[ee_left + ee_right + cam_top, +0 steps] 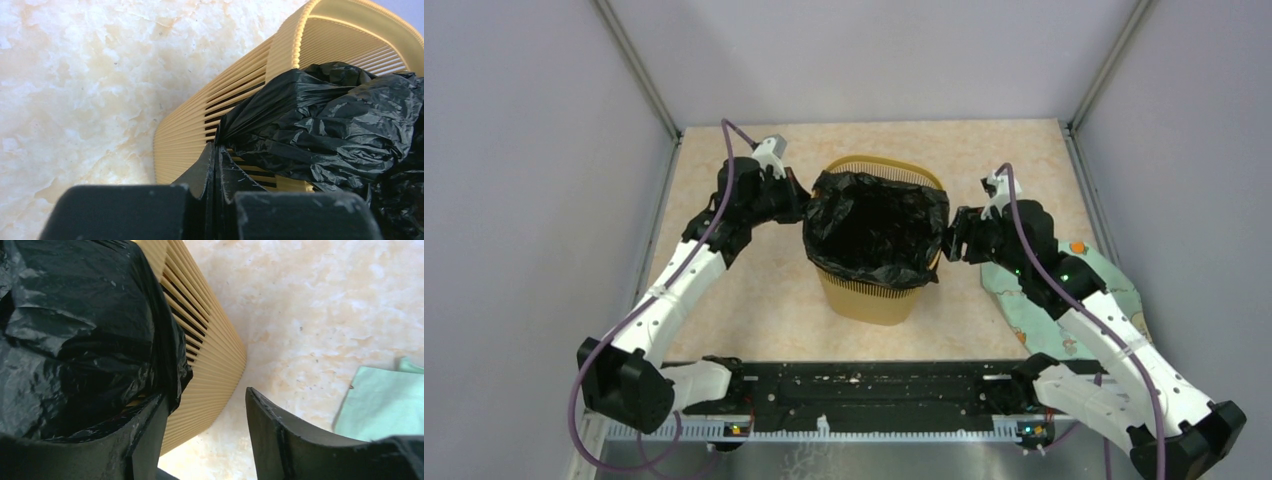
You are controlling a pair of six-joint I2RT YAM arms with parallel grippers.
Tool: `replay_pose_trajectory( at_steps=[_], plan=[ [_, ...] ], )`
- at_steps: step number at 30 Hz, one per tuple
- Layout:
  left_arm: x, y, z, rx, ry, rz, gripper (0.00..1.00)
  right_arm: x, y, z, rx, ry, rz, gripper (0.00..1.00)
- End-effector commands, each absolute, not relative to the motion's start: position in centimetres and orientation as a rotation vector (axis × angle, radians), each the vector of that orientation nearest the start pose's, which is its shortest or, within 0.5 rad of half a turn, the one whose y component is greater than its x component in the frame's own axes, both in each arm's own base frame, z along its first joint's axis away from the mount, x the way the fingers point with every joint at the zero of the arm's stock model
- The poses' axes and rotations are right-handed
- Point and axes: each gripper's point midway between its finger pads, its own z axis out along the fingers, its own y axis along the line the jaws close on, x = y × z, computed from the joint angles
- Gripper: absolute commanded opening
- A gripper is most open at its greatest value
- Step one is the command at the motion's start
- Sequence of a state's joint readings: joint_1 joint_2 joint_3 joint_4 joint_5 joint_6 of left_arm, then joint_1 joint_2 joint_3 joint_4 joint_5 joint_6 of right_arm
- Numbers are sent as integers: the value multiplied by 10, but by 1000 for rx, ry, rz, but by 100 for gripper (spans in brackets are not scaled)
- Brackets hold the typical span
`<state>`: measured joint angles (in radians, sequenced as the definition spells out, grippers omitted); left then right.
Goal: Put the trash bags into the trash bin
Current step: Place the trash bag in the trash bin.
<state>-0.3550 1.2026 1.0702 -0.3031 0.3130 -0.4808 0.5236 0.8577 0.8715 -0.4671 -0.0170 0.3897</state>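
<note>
Jaws of left gripper [216, 147] are pinched shut on trash bag [320, 120] hem at their tips. Right gripper [205, 396] jaws are spread, hem lying against one. Bag is seated inside trash bin [871, 298]; only rim tucking is judged left.

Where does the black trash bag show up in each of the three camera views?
Top external: trash bag at centre, lining the yellow trash bin, draped over its front rim.
Left wrist: trash bag fills the right half, against the bin's wall.
Right wrist: trash bag fills the left half.
Shared landmark: the bin's slotted band, beside the bag in every view.
</note>
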Motion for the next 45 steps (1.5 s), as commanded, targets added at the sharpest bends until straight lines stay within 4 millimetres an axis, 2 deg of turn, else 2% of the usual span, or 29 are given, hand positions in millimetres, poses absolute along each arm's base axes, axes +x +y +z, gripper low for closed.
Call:
replay_pose_trajectory(
  at_steps=[1, 6, 8, 12, 17, 19, 25, 34, 38, 42, 45],
  plan=[
    [321, -204, 234, 147, 2185, -807, 2, 242, 151, 262, -183, 2065, 486, 62],
    [330, -203, 235, 157, 2188, -791, 3, 238, 144, 281, -176, 2057, 463, 68],
    [333, -202, 235, 157, 2188, -791, 3, 235, 143, 282, -182, 2063, 464, 69],
    [337, -206, 239, 179, 2179, -819, 4, 228, 138, 270, -180, 2105, 446, 69],
    [341, -209, 249, 199, 2152, -827, 6, 219, 149, 250, -197, 2151, 526, 65],
    [343, -210, 255, 208, 2139, -829, 7, 217, 148, 252, -190, 2149, 528, 65],
    [352, -213, 275, 226, 2092, -825, 9, 211, 139, 304, -187, 2020, 542, 69],
    [360, -216, 283, 233, 2075, -831, 9, 190, 138, 328, -227, 1965, 611, 74],
    [363, -216, 288, 232, 2062, -825, 9, 181, 143, 352, -271, 1899, 676, 75],
    [367, -218, 293, 240, 2047, -827, 9, 190, 154, 374, -296, 1860, 705, 74],
    [369, -220, 298, 251, 2029, -838, 10, 210, 164, 385, -292, 1869, 694, 68]
  ],
)
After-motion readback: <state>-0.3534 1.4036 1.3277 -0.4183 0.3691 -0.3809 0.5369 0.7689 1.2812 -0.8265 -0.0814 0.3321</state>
